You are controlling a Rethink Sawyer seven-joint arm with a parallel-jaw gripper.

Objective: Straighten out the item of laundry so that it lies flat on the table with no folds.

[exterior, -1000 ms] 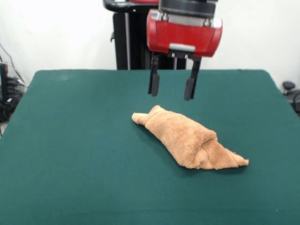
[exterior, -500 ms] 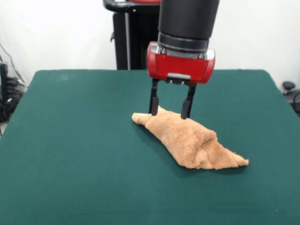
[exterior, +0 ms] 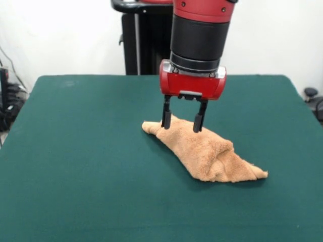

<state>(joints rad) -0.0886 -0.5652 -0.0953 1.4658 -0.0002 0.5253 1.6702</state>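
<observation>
The item of laundry (exterior: 207, 151) is an orange-tan towel bunched into a long, folded lump, running from the middle of the table (exterior: 75, 161) toward the near right. My gripper (exterior: 182, 125) stands over the towel's far left end, open, with its two black fingers (exterior: 166, 117) hanging above the cloth, not touching it. No cloth is pinched between them.
The robot's black pedestal (exterior: 136, 40) stands behind the table's far edge. Dark objects and cables (exterior: 7, 101) sit off the table at the left, and another dark thing (exterior: 315, 101) at the right edge.
The gripper has come down toward the towel's far left end but is still well above it, and its fingers have stayed fully open. The towel has not moved.
</observation>
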